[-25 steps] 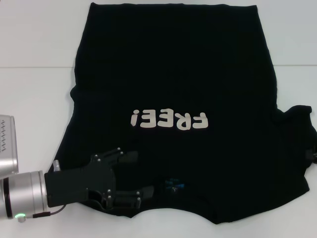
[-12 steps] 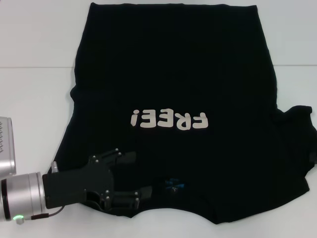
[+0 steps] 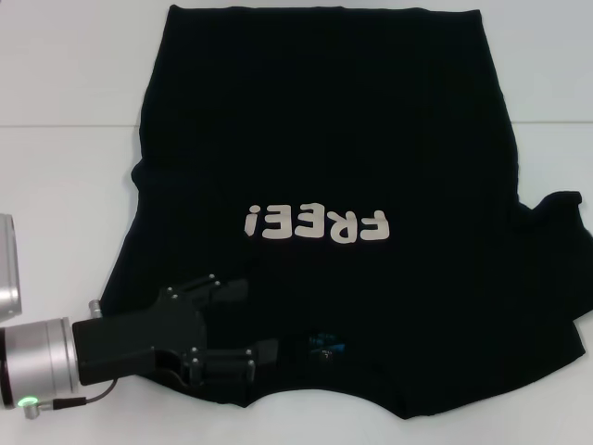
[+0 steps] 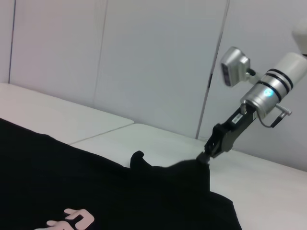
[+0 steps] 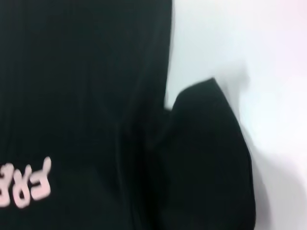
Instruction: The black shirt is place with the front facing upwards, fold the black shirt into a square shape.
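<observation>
**A:** Where is the black shirt (image 3: 352, 139) found, and which step is judged to be in hand?

**B:** It is spread front up over the middle of the bench (image 3: 65, 83). The hem is turned to the far edge and the collar to the near edge. The cream lettering (image 3: 315, 224) is read upside down in the head view, and the blue neck label (image 3: 326, 347) is seen by the collar. The spreading is judged to be still in hand, with the right sleeve being drawn outward. The sleeve (image 3: 556, 218) toward the right edge is not yet laid over the body.

**A:** How are the pincers placed?

**B:** The left pincer (image 3: 258, 320) is held low over the shoulder part toward the near edge, on the left side. Its fingers are spread apart and no cloth is seen clamped between them. The right pincer (image 4: 207, 155) is shown only in the left wrist view. A peak of cloth is drawn up to its tip, so it is judged to be clamped on the shirt's right side.

**A:** What is called for next?

**B:** The lifted right sleeve should probably be drawn outward and laid flat. The cloth should be kept taut so that no bunching is left.

**A:** Are any containers noted?

**B:** None is seen.
</observation>
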{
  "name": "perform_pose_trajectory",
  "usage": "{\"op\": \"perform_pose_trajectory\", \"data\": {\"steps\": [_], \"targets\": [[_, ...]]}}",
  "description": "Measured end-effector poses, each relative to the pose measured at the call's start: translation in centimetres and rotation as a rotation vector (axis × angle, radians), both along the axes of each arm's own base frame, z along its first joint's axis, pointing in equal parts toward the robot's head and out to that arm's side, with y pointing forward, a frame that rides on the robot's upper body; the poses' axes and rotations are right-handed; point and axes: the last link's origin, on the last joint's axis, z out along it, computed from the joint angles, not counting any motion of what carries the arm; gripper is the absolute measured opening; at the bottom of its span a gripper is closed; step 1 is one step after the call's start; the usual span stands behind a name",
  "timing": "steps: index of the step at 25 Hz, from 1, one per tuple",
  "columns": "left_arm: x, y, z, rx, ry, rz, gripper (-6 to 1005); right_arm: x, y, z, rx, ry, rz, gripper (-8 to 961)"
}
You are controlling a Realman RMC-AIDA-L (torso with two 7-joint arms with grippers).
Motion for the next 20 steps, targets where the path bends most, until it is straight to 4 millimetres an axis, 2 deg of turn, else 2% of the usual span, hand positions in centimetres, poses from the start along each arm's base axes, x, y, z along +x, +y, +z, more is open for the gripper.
{"op": "perform_pose_trajectory", "data": {"steps": [7, 11, 15, 20], "targets": [[-0.1, -0.3, 0.1, -0.007, -0.007, 0.006, 945, -0.7, 0.1, 3.0, 0.117, 0.06, 0.065, 35], [-0.1, -0.3, 0.1, -0.01, -0.011, 0.004, 945, -1.8, 0.7, 3.4, 0.133, 0.079, 0.114, 39], [-0.1, -0.4, 0.2, -0.007, -0.019, 0.004, 946, -3.4, 1.8, 2.6, 0.106, 0.083, 0.174, 43], [-0.1, -0.4, 0.3, -0.005, -0.021, 0.005, 945, -6.3, 3.4, 0.1, 0.025, 0.083, 0.273, 48]]}}
